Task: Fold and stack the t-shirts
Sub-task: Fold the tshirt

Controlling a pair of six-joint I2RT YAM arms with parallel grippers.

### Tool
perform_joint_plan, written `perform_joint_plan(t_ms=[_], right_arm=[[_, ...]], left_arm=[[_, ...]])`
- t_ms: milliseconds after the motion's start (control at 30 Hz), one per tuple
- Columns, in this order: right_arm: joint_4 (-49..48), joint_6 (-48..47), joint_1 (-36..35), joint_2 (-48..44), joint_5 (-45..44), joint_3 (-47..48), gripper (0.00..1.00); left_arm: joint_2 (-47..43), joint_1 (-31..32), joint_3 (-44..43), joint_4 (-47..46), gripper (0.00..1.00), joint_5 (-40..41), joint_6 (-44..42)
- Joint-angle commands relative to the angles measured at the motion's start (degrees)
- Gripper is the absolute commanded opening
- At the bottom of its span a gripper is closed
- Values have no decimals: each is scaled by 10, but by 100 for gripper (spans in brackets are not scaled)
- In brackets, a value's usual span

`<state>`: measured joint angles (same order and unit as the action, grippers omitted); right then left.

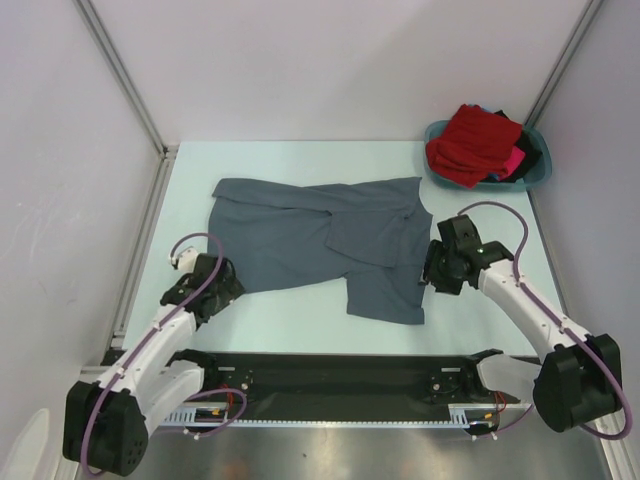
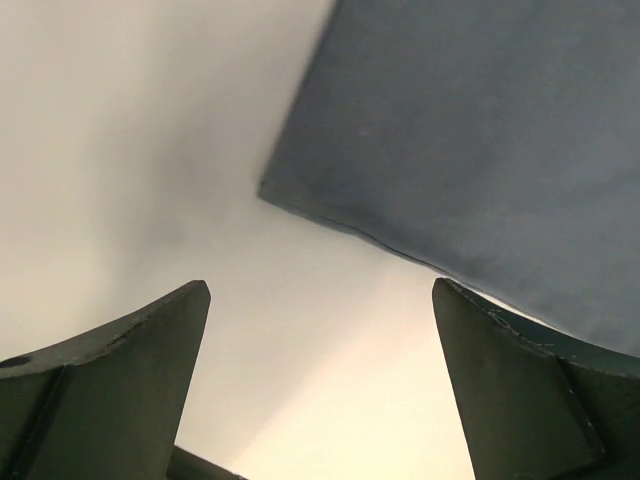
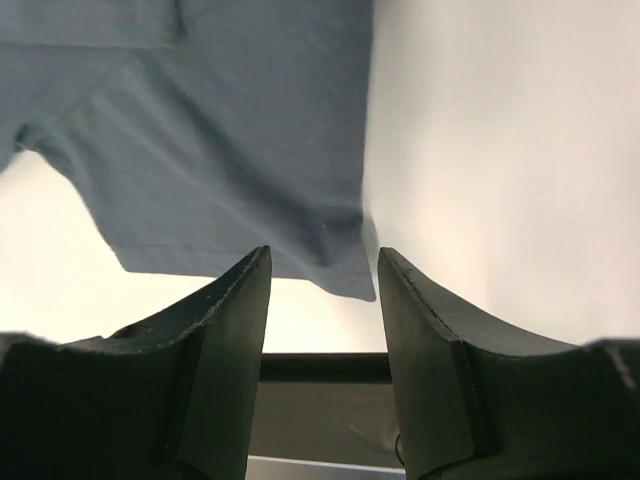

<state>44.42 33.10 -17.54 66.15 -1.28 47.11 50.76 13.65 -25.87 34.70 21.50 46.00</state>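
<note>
Down at the lower left of the overhead view, the left pincer (image 1: 222, 285) is spread wide with nothing in it. Seen from its wrist, its two dark fingers (image 2: 130, 370) sit well apart at the bottom corners with bare tabletop (image 2: 150, 150) between them. A corner of the grey t-shirt (image 2: 480, 140) lies just beyond the tips and fills the upper right of that view.

Right of centre in the overhead view, the right pincer (image 1: 432, 272) is released too, its jaws parted more narrowly and gripping nothing. Its wrist view shows the gap between them empty, with a hem corner of the grey t-shirt lying flat just past the tips.

The grey t-shirt is spread across the middle of the tabletop. A flap of cloth is folded over toward its right side, and one part reaches down toward the arms. The pincers sit at its edges, one at each side.

Up in the top right corner a teal basin (image 1: 541, 176) holds the others in a heap. A red shirt (image 1: 472, 142) is on top, a pink shirt (image 1: 515, 160) peeks out at its right, and a dark shirt (image 1: 532, 150) is at the far right.
</note>
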Motion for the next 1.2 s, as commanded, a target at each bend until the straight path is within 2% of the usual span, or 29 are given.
perform_joint_plan(t_ms=[0,167,333,567,967,1167], right_arm=[[8,19,-4,1,0,-19,52],[-7,28,-7,12,8,-17,52],[-13,23,-8,32,7,-14,52],[3,37,-15,30,7,-22,52],[15,102,-66,17,22,-70,51],[19,121,-73,7,14,-95,51]], left_arm=[[30,-3,-39,23,100,70,11],[102,-26,-81,-17,100,56,-27],[152,-51,-81,-60,100,-22,-62],[130,-67,-32,-75,100,-78,-45],[93,-88,-17,-27,100,-41,-34],[100,-89,-16,-44,97,-55,-46]])
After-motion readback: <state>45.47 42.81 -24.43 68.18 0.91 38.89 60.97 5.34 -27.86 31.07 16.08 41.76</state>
